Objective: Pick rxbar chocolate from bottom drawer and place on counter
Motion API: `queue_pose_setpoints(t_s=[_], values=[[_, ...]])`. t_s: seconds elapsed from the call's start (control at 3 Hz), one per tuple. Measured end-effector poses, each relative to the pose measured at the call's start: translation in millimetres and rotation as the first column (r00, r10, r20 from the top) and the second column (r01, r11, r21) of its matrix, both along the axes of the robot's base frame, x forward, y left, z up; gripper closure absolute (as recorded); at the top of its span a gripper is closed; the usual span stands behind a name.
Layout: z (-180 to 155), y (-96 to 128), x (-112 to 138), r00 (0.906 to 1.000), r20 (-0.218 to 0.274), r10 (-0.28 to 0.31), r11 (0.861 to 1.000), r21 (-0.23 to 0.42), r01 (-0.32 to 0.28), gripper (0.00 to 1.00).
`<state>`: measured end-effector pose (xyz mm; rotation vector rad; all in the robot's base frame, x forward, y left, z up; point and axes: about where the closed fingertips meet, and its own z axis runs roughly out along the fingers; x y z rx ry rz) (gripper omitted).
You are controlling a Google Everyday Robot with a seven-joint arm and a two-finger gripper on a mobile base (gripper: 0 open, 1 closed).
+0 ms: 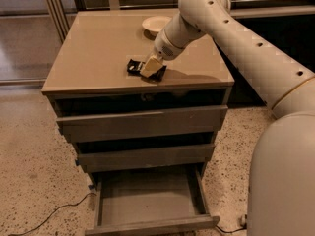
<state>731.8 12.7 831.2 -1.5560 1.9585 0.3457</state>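
The rxbar chocolate (134, 66), a small black wrapper, lies on the tan counter (93, 48) near its front edge, right of the middle. My gripper (149, 68) reaches down from the upper right and sits right on the bar, covering its middle. The bottom drawer (147, 208) is pulled open below; its grey-brown tray shows nothing inside.
A cream-white round bowl (156, 23) stands at the back of the counter behind my arm. Two grey drawers (142, 124) sit above the open one. A dark cable (54, 213) lies on the speckled floor at the left. My white base (283, 181) fills the right.
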Motion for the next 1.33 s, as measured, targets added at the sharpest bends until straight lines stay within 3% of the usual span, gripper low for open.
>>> queue_pose_setpoints(t_s=[0.67,1.0,1.33], values=[[-8.5,-5.2,2.7,0.9995,-0.030,-0.014,1.000,0.007,0.014,1.00],[-6.3,-5.3,2.7,0.9994,-0.031,-0.014,1.000,0.008,0.014,0.82],[-6.3,-5.3,2.7,0.9994,-0.031,-0.014,1.000,0.008,0.014,0.51]])
